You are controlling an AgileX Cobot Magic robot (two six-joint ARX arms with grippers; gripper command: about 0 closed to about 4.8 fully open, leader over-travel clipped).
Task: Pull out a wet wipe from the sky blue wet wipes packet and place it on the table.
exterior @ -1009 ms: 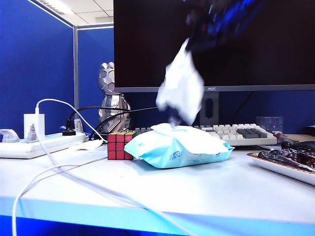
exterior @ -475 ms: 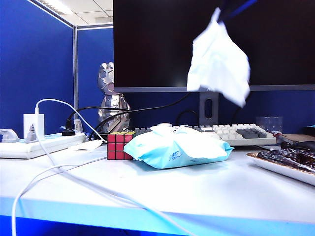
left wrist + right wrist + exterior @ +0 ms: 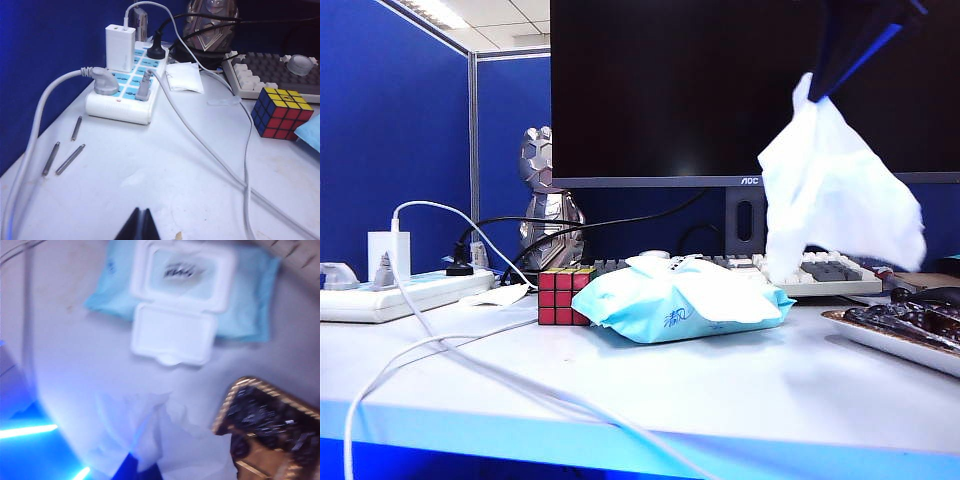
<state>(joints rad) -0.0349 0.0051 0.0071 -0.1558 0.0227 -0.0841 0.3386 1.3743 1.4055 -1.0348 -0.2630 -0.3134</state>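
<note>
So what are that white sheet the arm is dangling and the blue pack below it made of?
The wet wipe, pinched in the right gripper, looks like thin soft fabric: it hangs limp and creased. The sky blue wet wipes packet seems glossy plastic film, puffy, with a stiffer white flap lid.

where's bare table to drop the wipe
Bare table lies in front of the sky blue wet wipes packet, toward the front edge. Crowded: Rubik's cube and cables on the left, tray on the right.
</note>
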